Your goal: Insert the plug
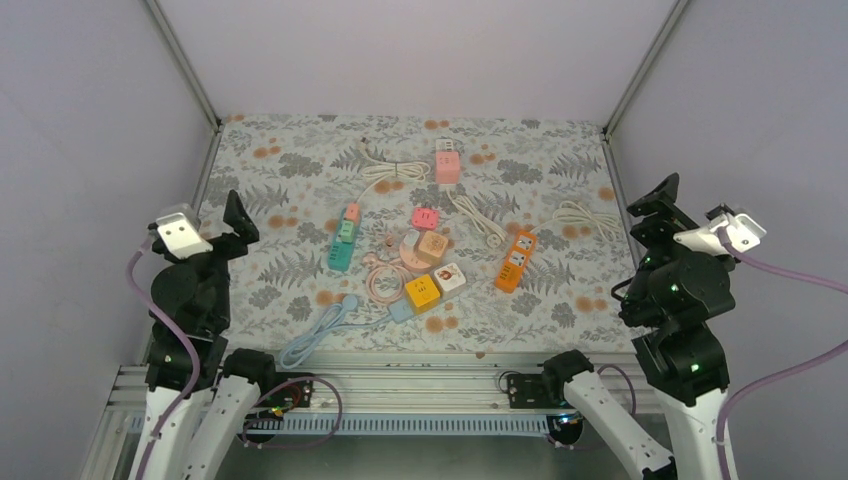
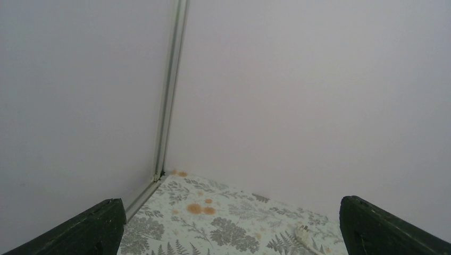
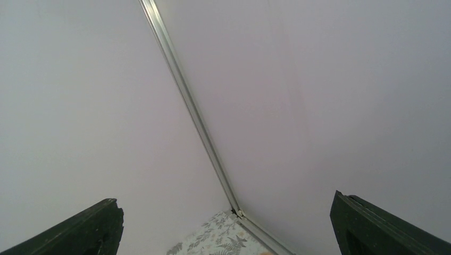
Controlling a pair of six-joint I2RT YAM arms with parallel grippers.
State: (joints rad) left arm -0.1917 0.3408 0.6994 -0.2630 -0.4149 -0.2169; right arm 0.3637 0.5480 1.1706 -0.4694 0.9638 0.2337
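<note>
Several power strips and socket cubes lie mid-table: a teal and orange strip (image 1: 343, 238), an orange strip (image 1: 516, 260), a pink cube (image 1: 447, 163), a small pink cube (image 1: 425, 218), a yellow cube (image 1: 422, 291) and a white cube (image 1: 450, 277). A white cable (image 1: 390, 170) coils left of the pink cube; its white plug (image 2: 304, 234) shows in the left wrist view. A blue plug (image 1: 400, 310) with a blue cable (image 1: 320, 330) lies near the front. My left gripper (image 1: 238, 215) (image 2: 230, 207) is open and empty, raised at the left edge. My right gripper (image 1: 655, 205) (image 3: 224, 204) is open and empty, raised at the right edge.
Grey walls enclose the floral table cloth (image 1: 300, 165) on three sides, with metal corner posts (image 2: 170, 90) (image 3: 191, 111). A round pink reel (image 1: 412, 247) with a pink cord sits among the cubes. Another white cable (image 1: 590, 218) lies at the right.
</note>
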